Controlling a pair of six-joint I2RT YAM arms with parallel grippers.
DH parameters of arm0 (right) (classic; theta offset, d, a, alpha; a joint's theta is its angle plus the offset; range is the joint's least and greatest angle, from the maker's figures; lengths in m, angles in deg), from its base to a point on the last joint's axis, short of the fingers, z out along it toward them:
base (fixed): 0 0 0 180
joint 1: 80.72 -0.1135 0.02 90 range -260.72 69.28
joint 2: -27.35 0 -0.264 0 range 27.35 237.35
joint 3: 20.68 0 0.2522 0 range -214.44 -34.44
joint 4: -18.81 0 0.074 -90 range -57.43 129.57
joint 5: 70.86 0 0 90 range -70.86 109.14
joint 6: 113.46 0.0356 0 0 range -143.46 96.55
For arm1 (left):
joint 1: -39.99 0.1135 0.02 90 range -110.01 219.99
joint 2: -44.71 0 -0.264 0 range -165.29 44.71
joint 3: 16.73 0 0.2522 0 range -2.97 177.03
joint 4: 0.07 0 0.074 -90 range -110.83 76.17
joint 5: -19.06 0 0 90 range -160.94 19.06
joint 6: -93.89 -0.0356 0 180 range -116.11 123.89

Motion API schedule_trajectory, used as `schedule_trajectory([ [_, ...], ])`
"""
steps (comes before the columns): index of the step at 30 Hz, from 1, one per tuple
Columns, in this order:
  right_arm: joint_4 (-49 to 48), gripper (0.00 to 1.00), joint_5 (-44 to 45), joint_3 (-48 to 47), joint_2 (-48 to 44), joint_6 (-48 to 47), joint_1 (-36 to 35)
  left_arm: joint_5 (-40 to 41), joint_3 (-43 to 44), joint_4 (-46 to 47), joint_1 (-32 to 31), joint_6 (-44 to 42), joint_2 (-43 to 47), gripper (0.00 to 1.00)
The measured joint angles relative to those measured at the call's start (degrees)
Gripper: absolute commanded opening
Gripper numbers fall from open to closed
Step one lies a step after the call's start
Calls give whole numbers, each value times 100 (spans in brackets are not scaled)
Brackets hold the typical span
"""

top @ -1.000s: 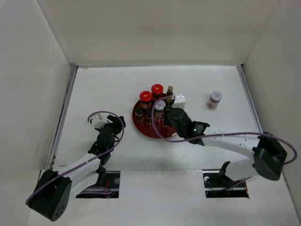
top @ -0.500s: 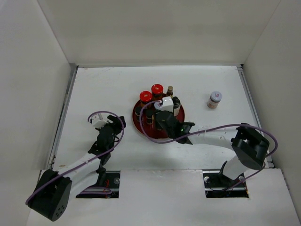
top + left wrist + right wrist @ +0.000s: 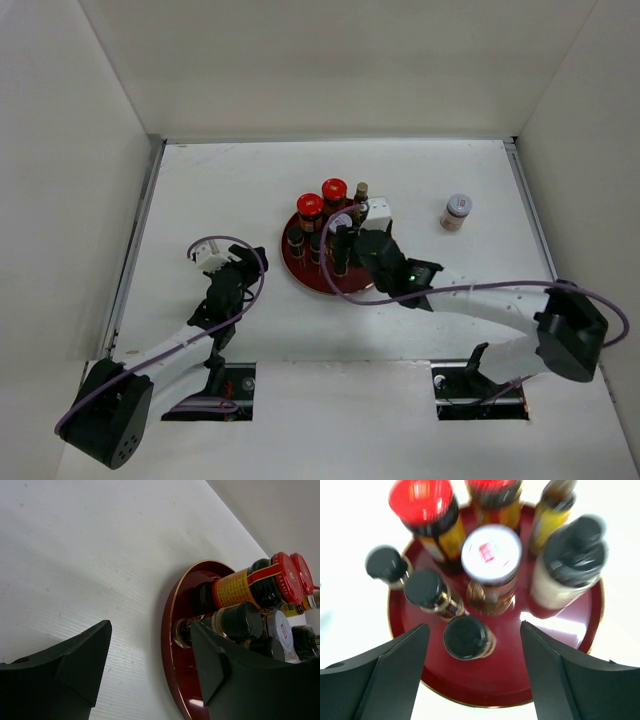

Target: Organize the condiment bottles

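Several condiment bottles stand on a round red tray [image 3: 322,280]: two red-capped ones [image 3: 422,502] [image 3: 492,490], a white-capped jar [image 3: 491,550], a pale bottle with a black cap [image 3: 570,560] and small dark black-capped ones [image 3: 426,587]. My right gripper [image 3: 472,627] hovers open over the tray's near part. A small black-capped bottle [image 3: 466,637] stands free between its fingers, touching neither. One white-capped jar [image 3: 456,211] stands alone on the table to the right. My left gripper [image 3: 150,630] is open and empty, low on the table just left of the tray rim [image 3: 170,640].
White walls close in the table on the left, back and right. The right arm [image 3: 480,295] stretches from the near right across to the tray. Bare table [image 3: 220,190] lies left of and behind the tray.
My right gripper has opened wide over the tray's near part. It swung left over the bottles, then back right. The left arm has not moved.
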Motion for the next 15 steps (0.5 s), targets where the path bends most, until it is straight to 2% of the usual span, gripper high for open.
schedule_trajectory([
  [2, -22, 78, -15, 127, -466, -9, 160, -11, 0, 0, 0, 2, 0, 63],
  [5, -101, 63, 17, 391, -1064, 33, 789, -13, 0, 2, 0, 2, -9, 63],
  [7, -138, 54, 118, 564, -1261, 164, 1510, -24, 0, 22, -4, 9, -57, 63],
  [9, -149, 50, 273, 664, -1211, 282, 2267, -33, 0, 24, -20, 22, -83, 63],
  [12, -153, 55, 470, 691, -826, 367, 3176, -37, 0, 81, -42, 31, -125, 63],
  [15, -160, 75, 579, 555, -258, 304, 3786, -44, 0, 94, -50, 37, -177, 63],
])
